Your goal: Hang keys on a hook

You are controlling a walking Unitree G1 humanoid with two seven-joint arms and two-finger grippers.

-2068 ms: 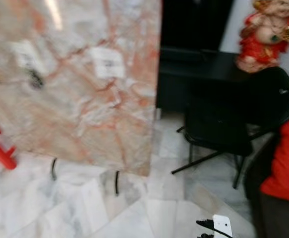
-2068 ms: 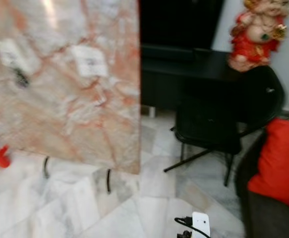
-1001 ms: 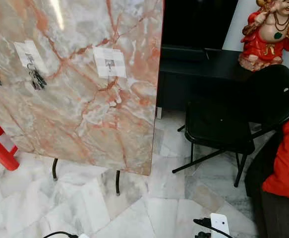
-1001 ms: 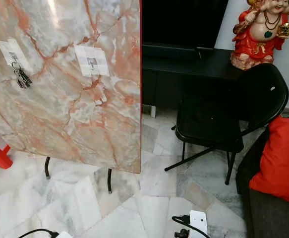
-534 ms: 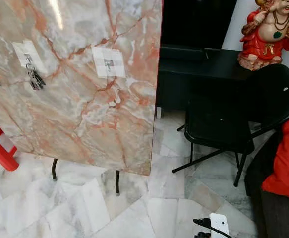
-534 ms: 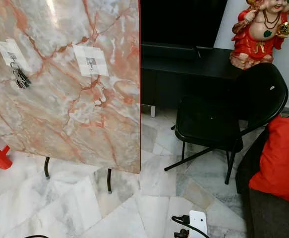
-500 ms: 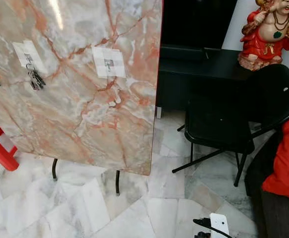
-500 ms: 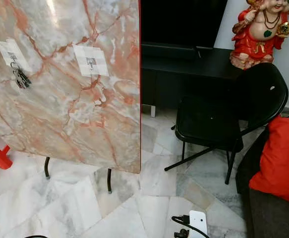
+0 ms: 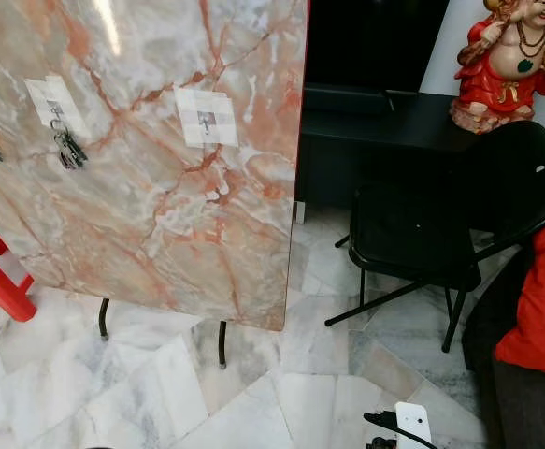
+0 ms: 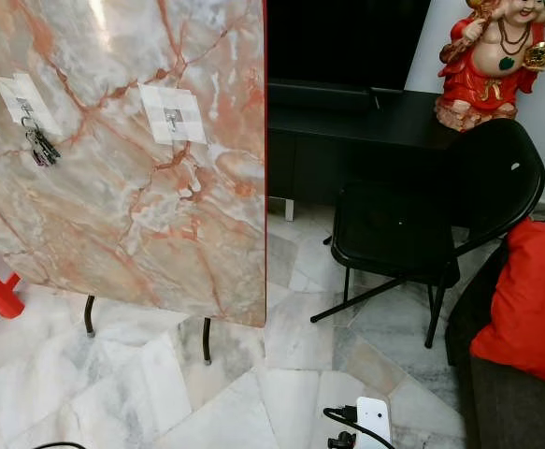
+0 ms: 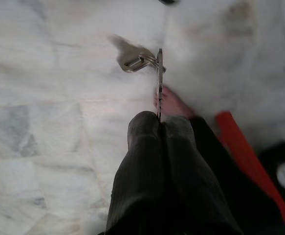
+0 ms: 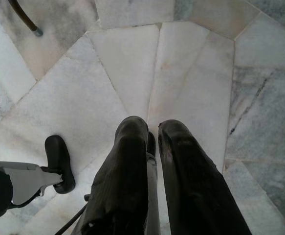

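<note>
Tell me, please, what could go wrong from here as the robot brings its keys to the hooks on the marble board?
The left gripper pinches its keys by a thin edge at the fingertips, so they might slip while walking. One hook looks free; the next already carries keys, so a wrong pick could tangle. A cable and plug on the robot's own right arm could snag on something.

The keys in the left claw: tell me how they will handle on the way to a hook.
The keys are pinched edge-on by one flat blade in the left claw, so they could pivot or slip. The loose ring and second key hang free and will probably swing and jingle. They look small, stiff and light, unlikely to bend or break.
</note>
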